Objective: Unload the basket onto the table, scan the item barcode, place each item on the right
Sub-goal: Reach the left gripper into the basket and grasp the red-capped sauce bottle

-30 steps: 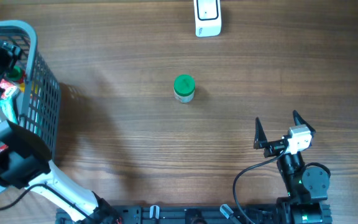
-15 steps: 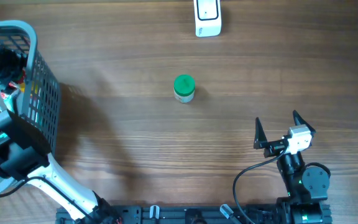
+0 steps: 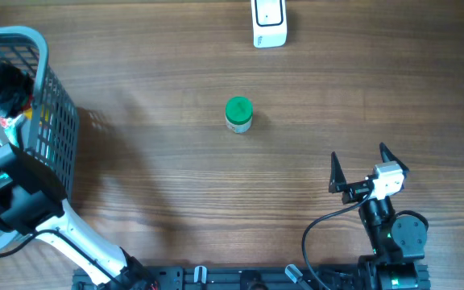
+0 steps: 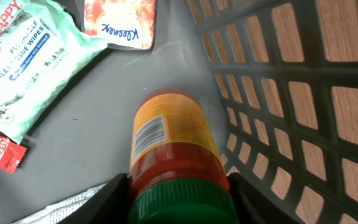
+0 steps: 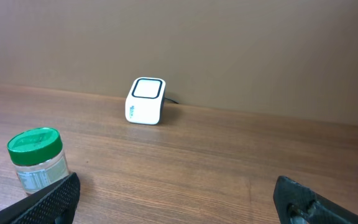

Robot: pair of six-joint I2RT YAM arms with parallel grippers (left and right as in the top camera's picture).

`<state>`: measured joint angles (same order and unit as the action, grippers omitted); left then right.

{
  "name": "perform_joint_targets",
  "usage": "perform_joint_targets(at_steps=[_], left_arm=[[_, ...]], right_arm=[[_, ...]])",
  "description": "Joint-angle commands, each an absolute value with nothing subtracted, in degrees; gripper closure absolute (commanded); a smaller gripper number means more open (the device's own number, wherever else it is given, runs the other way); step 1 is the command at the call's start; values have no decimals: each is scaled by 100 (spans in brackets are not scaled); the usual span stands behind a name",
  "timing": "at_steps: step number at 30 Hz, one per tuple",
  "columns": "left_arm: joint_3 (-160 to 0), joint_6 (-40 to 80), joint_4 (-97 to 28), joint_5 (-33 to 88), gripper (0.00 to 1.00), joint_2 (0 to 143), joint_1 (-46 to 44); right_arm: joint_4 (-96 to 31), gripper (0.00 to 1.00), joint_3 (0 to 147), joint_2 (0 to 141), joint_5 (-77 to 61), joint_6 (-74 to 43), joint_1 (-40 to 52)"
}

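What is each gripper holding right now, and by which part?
Left fingers appear to pinch the orange bottle by its green cap, inside the basket. Right gripper is open, empty.

We're looking straight down from overhead on the whole table (image 3: pixel 176 185), with the basket (image 3: pixel 55 121) at its left edge. The left wrist view sits close inside that basket, facing its floor. The right wrist view skims low across the wood towards the scanner (image 5: pixel 145 101) and green-lidded jar (image 5: pixel 37 158), both also seen from overhead.
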<state>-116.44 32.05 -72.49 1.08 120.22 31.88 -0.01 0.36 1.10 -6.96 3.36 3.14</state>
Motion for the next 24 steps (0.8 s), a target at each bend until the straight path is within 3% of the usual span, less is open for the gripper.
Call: perform_joint_targets(at_steps=[1, 18, 24], left_arm=[[-11633, 3225, -7244, 38, 55, 11430, 3177], [-11837, 3656, -6934, 21, 55, 8379, 3118], [-11837, 3806, -6845, 21, 55, 7771, 2132]], right_arm=[[27, 0, 30, 80, -600, 438, 331], [27, 0, 30, 80, -600, 436, 331], [27, 0, 32, 80, -600, 438, 331]])
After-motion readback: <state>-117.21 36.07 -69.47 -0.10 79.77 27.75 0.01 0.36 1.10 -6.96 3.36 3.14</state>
